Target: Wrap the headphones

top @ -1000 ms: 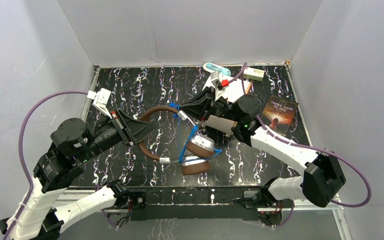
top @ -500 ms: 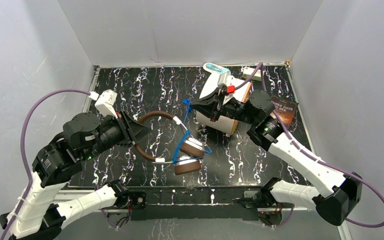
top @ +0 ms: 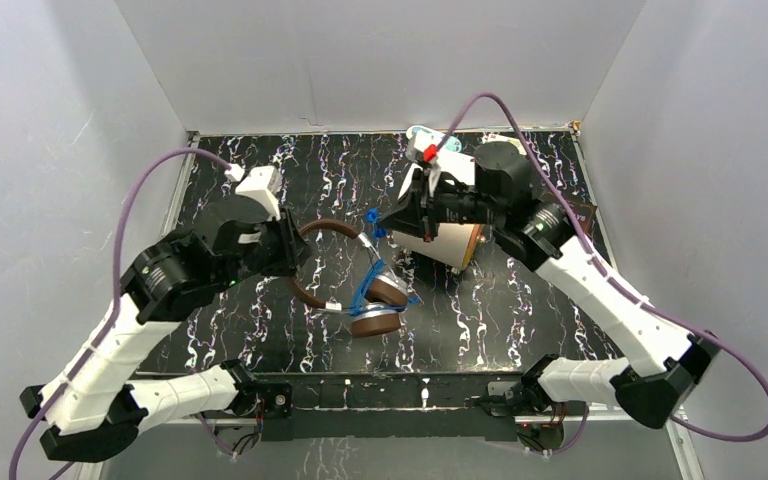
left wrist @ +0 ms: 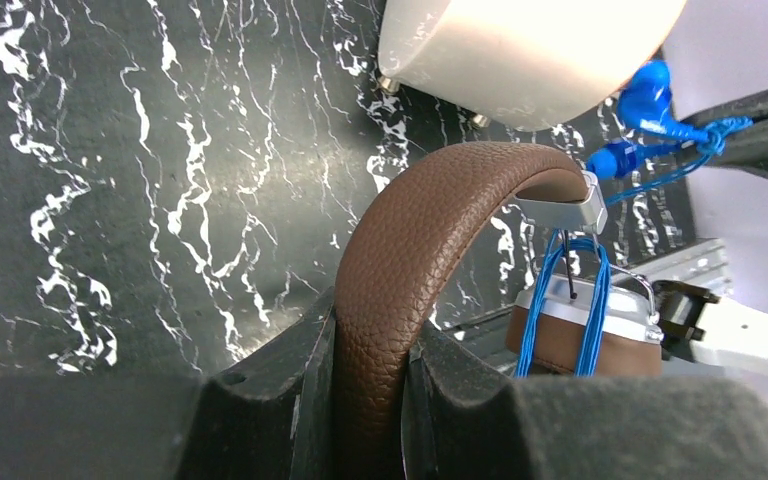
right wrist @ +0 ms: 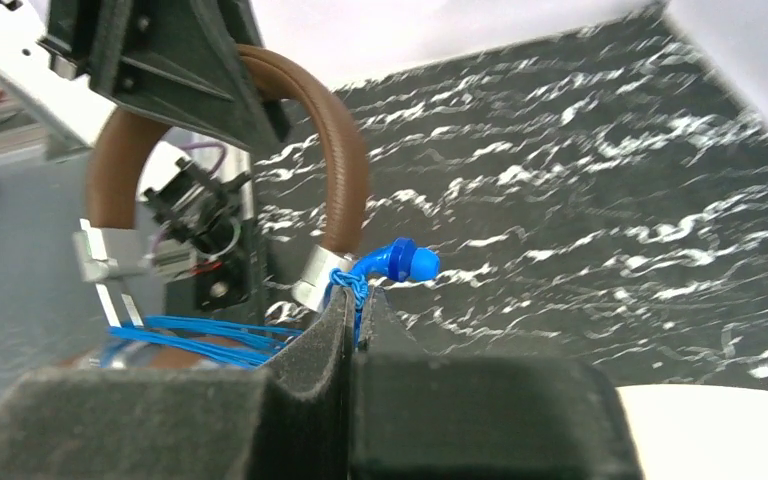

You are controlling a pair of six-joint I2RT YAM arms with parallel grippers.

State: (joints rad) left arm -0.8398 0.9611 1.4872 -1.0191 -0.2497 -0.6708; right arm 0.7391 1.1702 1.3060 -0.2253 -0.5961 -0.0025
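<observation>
The brown headphones hang above the mat, silver-backed ear cups low and together. My left gripper is shut on the padded headband, which rises straight out of its jaws. Several turns of thin blue cable run over the ear cup. My right gripper is shut on the knotted end of the cable, just below the blue plug, beside the headband's silver slider.
A large cream cylinder lies just behind the right gripper, close to the headphones. A book lies at the right, mostly hidden by the right arm. Small items sit by the back wall. White walls close in three sides.
The right gripper closed on the cable end by the plug and drew it aside. The left arm turned its wrist, lowering the headphones; the ear cups shifted slightly left.
</observation>
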